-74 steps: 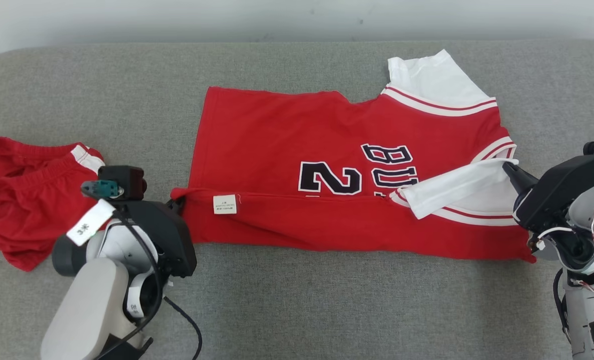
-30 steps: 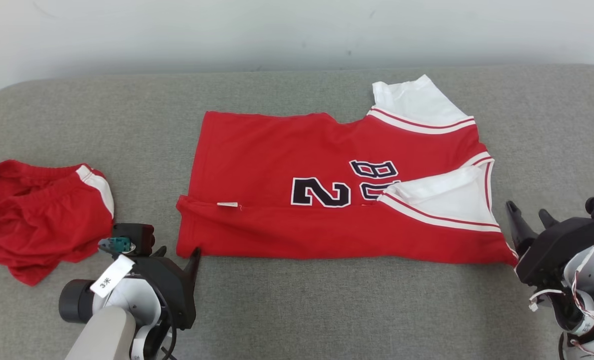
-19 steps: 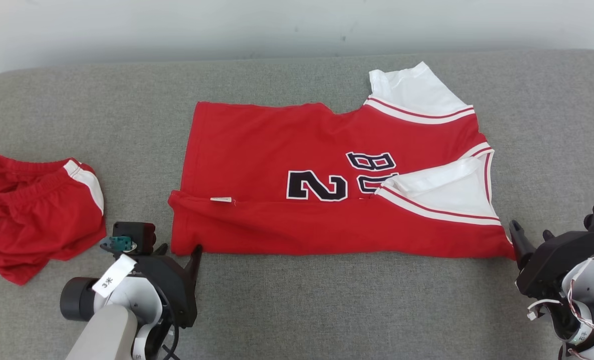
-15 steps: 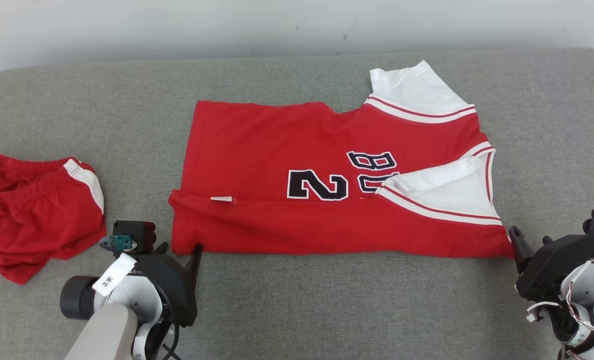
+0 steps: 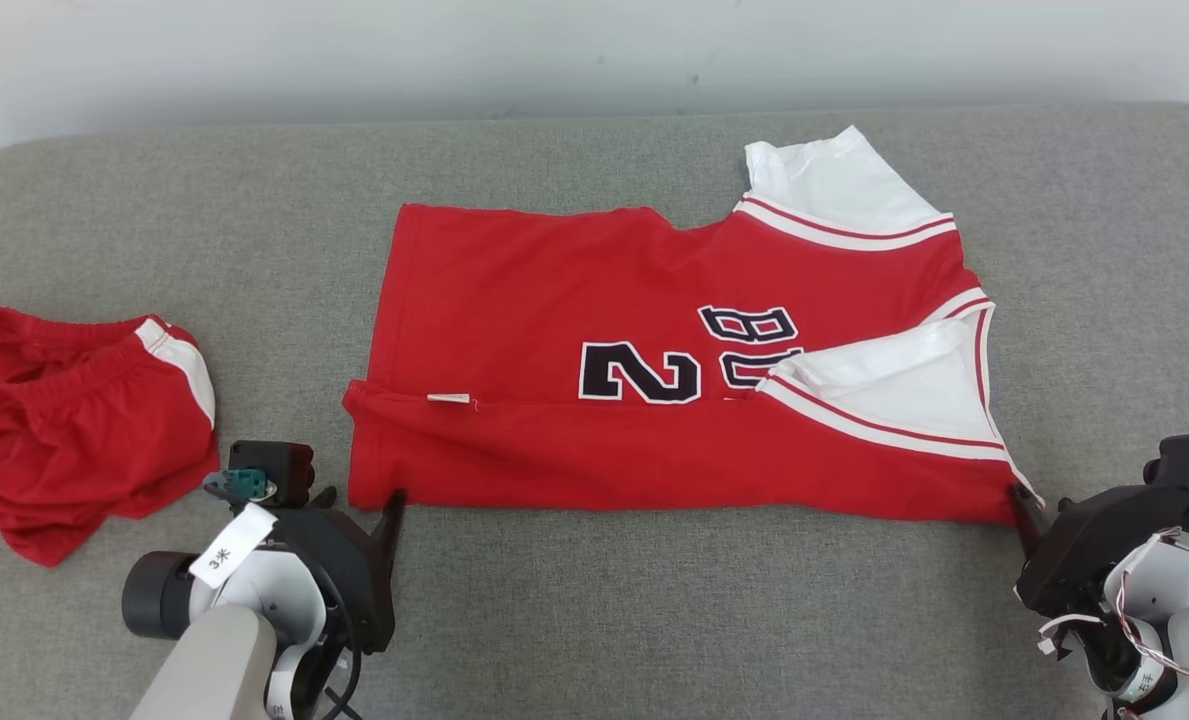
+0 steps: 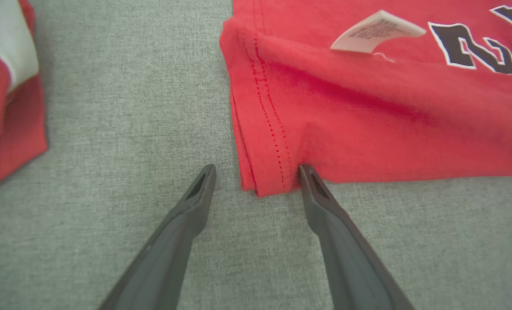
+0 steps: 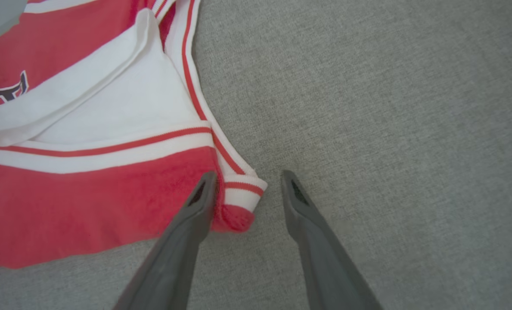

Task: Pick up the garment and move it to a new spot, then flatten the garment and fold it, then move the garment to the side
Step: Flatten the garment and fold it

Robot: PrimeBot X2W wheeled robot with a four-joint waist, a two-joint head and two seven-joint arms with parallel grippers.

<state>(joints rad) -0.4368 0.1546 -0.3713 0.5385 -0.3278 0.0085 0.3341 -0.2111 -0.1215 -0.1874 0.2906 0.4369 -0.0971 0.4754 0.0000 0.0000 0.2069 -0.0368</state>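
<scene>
Red jersey lay flat mid-tabletop, hem toward the robot's left, collar end toward its right. Near long edge was folded up over the body; black "2" and letters showed just above the fold. Far sleeve, white, stuck out at the back; near sleeve lay folded in on top. White care label sat at the fold line near the hem. Left tool was spread wide, straddling the near hem corner, 1 fingertip touching the hem edge, nothing gripped. Right tool had jaws parted around the near striped corner, 1 finger against the red cloth, the other clear of it, not pinched. Red shorts lay crumpled well off to the left, apart from the jersey
</scene>
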